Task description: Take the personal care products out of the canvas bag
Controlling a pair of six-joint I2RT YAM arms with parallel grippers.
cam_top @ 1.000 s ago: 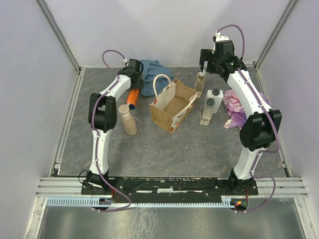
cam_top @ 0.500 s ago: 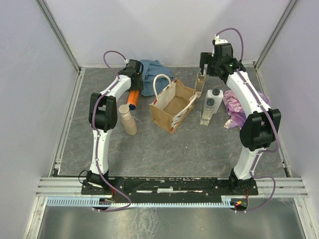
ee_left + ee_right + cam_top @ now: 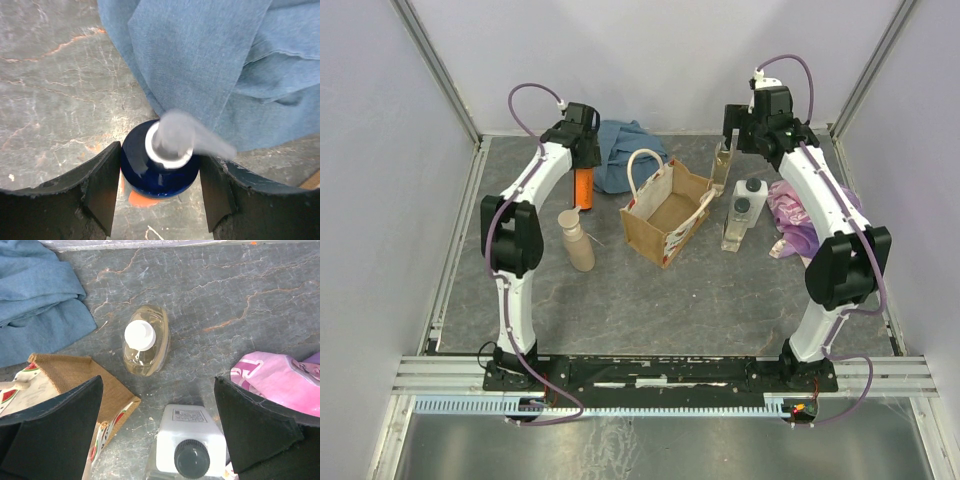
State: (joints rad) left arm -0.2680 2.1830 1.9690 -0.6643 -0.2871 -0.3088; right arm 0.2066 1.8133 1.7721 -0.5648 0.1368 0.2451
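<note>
The tan canvas bag stands open in the middle of the table, and no bottle shows inside it. My left gripper is shut on the dark blue pump top of an orange bottle and holds it upright beside the blue cloth. A beige bottle stands left of the bag. My right gripper is open and empty above a slim amber bottle and a clear rectangular dark-capped bottle, both standing right of the bag.
A blue cloth lies at the back behind the bag and also shows in the left wrist view. A pink-purple cloth lies at the right by the clear bottle. Metal rails edge the table on both sides.
My left arm has lifted, and the orange bottle has gone from slanted to upright in its grip. The right gripper has barely moved.
</note>
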